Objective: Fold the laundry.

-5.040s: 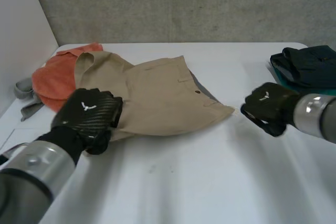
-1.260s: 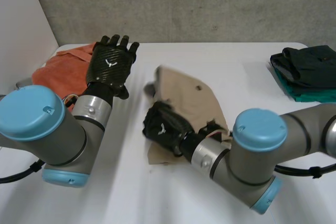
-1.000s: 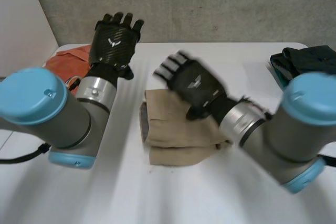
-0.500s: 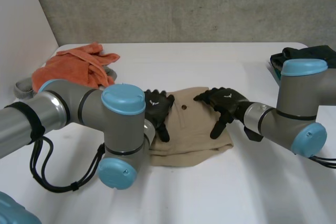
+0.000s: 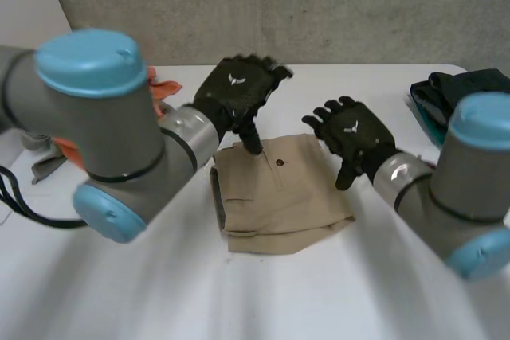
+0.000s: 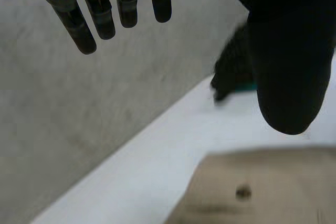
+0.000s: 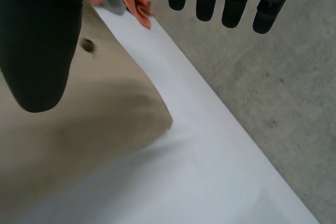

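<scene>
**Tan shorts (image 5: 279, 193) partly folded; more laundry waiting**

Tan shorts lie mid-surface as a compact, roughly square bundle. Layers are stacked, and the doubled edges show along the near side and the side toward the left arm. The button (image 5: 278, 162) faces up near the far edge. The white surface (image 5: 263, 300) in front of the bundle is bare.

Both hands hover over the far half of the shorts, and neither holds any cloth.
- Left hand (image 5: 237, 99): fingers straight and spread, thumb hanging down toward the far edge of the bundle. I can't tell whether the thumb tip touches the fabric. In the left wrist view the fingers (image 6: 100, 14) are extended with nothing between them.
- Right hand (image 5: 351, 134): raised over the far corner on its own side, fingers splayed and empty, thumb down. The right wrist view shows the same.

Farther back, beyond the left arm, an orange cloth (image 5: 166, 87) lies crumpled with a grey cloth (image 5: 44, 163) beside it. Neither is folded. At the far edge on the right arm's side sits a stack of dark garments (image 5: 454, 89). It looks piled, but I can't judge how neatly. A concrete wall (image 5: 319, 5) stands behind.

My judgement is that the shorts look unfinished and still need folding further. The orange and grey pieces are still to fold, so the job is roughly partway.
</scene>
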{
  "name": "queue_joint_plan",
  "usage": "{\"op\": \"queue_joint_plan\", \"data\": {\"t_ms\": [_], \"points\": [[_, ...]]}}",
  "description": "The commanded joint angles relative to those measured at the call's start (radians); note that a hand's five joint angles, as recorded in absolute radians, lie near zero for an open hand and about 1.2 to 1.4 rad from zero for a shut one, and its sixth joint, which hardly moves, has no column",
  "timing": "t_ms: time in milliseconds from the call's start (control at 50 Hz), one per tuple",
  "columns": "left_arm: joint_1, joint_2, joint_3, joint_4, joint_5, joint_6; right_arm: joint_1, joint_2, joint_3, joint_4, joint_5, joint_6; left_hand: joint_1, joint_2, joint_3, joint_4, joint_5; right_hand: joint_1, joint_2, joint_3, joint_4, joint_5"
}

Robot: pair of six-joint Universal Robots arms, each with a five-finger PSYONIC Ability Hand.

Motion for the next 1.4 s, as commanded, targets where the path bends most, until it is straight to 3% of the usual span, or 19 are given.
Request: {"op": "queue_joint_plan", "data": {"t_ms": [20, 120, 300, 520, 920, 980, 1040, 1060, 1280, 1400], "points": [[0.022, 0.053, 0.003, -0.027, 0.231, -0.034, 0.040, -0.041, 0.273, -0.223, -0.011, -0.008, 0.011, -0.003, -0.004, 0.000, -0.017, -0.014, -0.014, -0.035, -0.032, -0.046], [0.040, 0.067, 0.011, -0.062, 0.291, -0.070, 0.065, 0.007, 0.358, -0.362, -0.037, -0.009, 0.011, -0.003, -0.004, 0.000, -0.017, -0.014, -0.014, -0.035, -0.032, -0.046], [0.029, 0.061, 0.010, -0.062, 0.295, -0.072, 0.066, 0.130, 0.318, -0.487, -0.054, -0.034, 0.011, -0.003, -0.004, 0.000, -0.017, -0.014, -0.014, -0.035, -0.032, -0.046], [0.029, 0.058, 0.008, -0.060, 0.295, -0.070, 0.071, 0.222, 0.229, -0.505, -0.045, -0.088, 0.011, -0.003, -0.004, 0.000, -0.017, -0.014, -0.014, -0.035, -0.032, -0.046], [0.035, 0.059, -0.007, -0.060, 0.292, -0.069, 0.094, 0.298, 0.017, -0.473, -0.035, 0.007, 0.011, -0.003, -0.004, 0.000, -0.017, 0.087, 0.087, 0.066, 0.069, 0.056], [0.035, 0.059, -0.007, -0.059, 0.292, -0.069, 0.094, 0.321, -0.023, -0.449, -0.043, 0.015, 0.011, -0.003, -0.004, 0.000, -0.017, 0.271, 0.272, 0.250, 0.253, 0.240], [0.035, 0.061, -0.007, -0.057, 0.292, -0.069, 0.094, 0.351, -0.078, -0.410, -0.045, 0.014, 0.011, -0.003, -0.004, 0.000, -0.017, 0.877, 0.878, 0.856, 0.860, 0.846], [0.035, 0.061, -0.007, -0.057, 0.292, -0.069, 0.094, 0.363, -0.107, -0.392, -0.045, 0.015, 0.011, -0.003, -0.004, 0.000, -0.017, 1.204, 1.205, 1.183, 1.186, 1.173], [0.040, 0.071, 0.005, -0.048, 0.291, -0.067, 0.065, 0.302, -0.265, -0.384, -0.042, 0.133, 0.011, -0.003, -0.004, 0.000, -0.017, 1.207, 1.208, 1.186, 1.190, 1.176], [0.048, 0.105, 0.007, -0.005, 0.285, -0.072, -0.056, 0.247, -0.374, -0.381, -0.042, 0.204, 0.011, -0.003, -0.004, 0.000, -0.017, 1.207, 1.208, 1.186, 1.190, 1.176]]}}
